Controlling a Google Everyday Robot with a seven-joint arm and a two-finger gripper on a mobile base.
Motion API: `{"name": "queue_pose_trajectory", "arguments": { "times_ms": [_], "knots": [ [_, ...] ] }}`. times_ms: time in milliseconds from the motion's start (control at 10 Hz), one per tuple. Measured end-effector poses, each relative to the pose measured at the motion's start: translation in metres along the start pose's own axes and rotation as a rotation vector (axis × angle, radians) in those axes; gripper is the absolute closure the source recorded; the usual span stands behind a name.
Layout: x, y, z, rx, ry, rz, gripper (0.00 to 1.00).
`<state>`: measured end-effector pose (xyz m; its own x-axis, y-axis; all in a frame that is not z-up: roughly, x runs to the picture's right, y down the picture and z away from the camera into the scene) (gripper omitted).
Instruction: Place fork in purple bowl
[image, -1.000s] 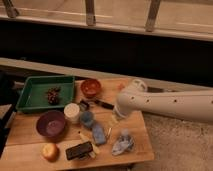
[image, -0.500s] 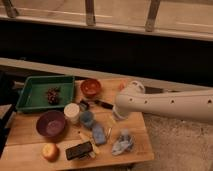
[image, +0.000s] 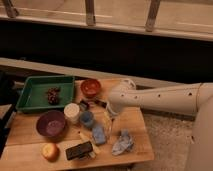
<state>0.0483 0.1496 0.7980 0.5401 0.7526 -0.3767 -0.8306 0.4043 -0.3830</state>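
1. Near edge of the table (image: 30, 159): a fruit (image: 50, 151) sat at the left and a black block (image: 80, 150) just beside it. A crumpled cloth (image: 122, 142) lay further right. All three sat close to the front edge.
2. A pale utensil (image: 85, 138) lay slanted between the block and a blue item (image: 98, 134), and seemed to touch the block.
3. The purple bowl (image: 51, 123) stood upright left of centre, and nothing showed inside it. Bare wood lay to its left, out to the table's left edge. A white cup (image: 72, 112) stood just beside its far-right rim.
4. A second blue item (image: 86, 119) sat just right of the cup, so the middle of the table was crowded.
5. The gripper (image: 110, 114) hung under the arm's (image: 165, 98) rounded end, over the table's middle and right of the cup. I could not tell whether it was wide, narrow or holding anything.
6. The fork (image: 108, 125) appeared as a thin pale line running down from the gripper, between the blue items and the cloth. I could not tell whether it was held or lying on the wood. It was well apart from the purple bowl, with the cup and blue items between them.
7. Open wood lay right of the fork, out to the right edge.
8. Further back, a knife (image: 96, 103) lay near the arm's end, and an orange bowl (image: 91, 87) stood behind it.
9. A green tray (image: 30, 100) filled the far-left corner and held a dark clump (image: 52, 95).
10. Beyond the table, a dark wall rose to a railing (image: 90, 12).
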Motion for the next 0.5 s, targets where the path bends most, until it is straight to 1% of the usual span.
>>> {"name": "queue_pose_trajectory", "arguments": {
  "times_ms": [200,400,500],
  "knots": [
    [-0.001,-0.005,0.008,0.009,0.012,0.029,0.31],
    [0.008,-0.014,0.020,0.023,0.039,0.076,0.31],
    [0.011,-0.014,0.030,0.030,0.051,0.101,0.31]
  ]
}}
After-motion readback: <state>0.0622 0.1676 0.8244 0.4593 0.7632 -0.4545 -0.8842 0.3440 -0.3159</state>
